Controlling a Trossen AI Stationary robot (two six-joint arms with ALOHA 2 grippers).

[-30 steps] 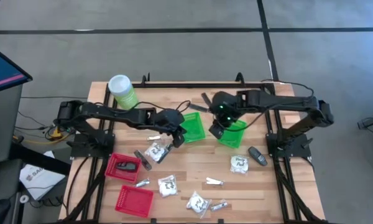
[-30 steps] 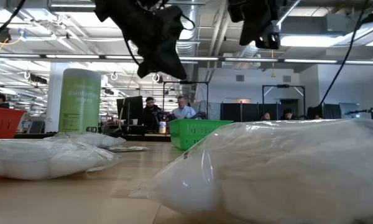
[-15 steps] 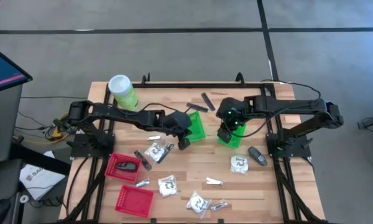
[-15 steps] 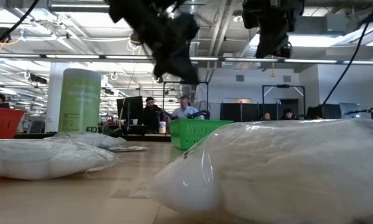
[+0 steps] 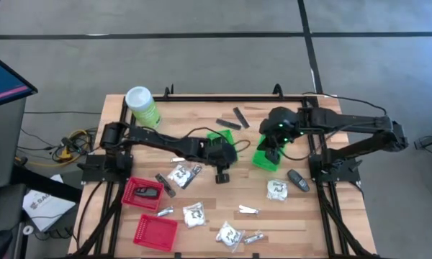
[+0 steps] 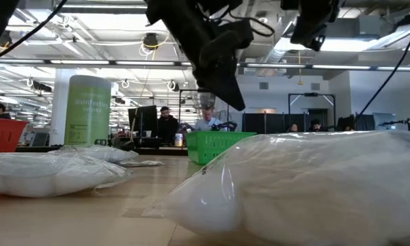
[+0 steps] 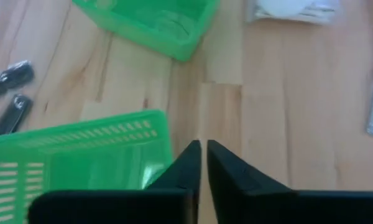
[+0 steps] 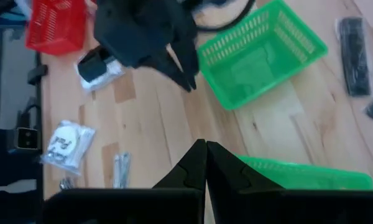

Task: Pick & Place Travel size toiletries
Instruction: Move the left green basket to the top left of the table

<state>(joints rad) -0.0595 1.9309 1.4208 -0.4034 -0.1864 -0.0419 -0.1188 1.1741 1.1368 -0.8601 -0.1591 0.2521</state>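
Note:
The toiletries lie loose on the wooden table: white packets [image 5: 181, 175] [image 5: 276, 189] [image 5: 194, 214], silvery sachets [image 5: 247, 210], dark sticks [image 5: 227, 123] at the far side and a dark oval piece [image 5: 297, 180]. My left gripper [image 5: 222, 173] [image 7: 203, 149] hangs above bare wood just near of one green basket [image 5: 227, 144], shut but for a thin slit, with nothing between its fingers. My right gripper [image 5: 272, 147] [image 8: 206, 149] hovers over the other green basket [image 5: 266, 160], shut and holding nothing.
Two red baskets [image 5: 142, 193] [image 5: 155, 230] stand near the left front, one holding a dark piece. A tall light-green canister [image 5: 141, 104] stands at the far left corner. In the low view a big white packet [image 6: 307, 184] fills the foreground.
My left gripper has travelled toward the table's right edge and slightly nearer, sinking a little and rolling at the wrist, from beside the white packet to the wood in front of the green basket. My right gripper has drawn back toward the right edge, rolling too.

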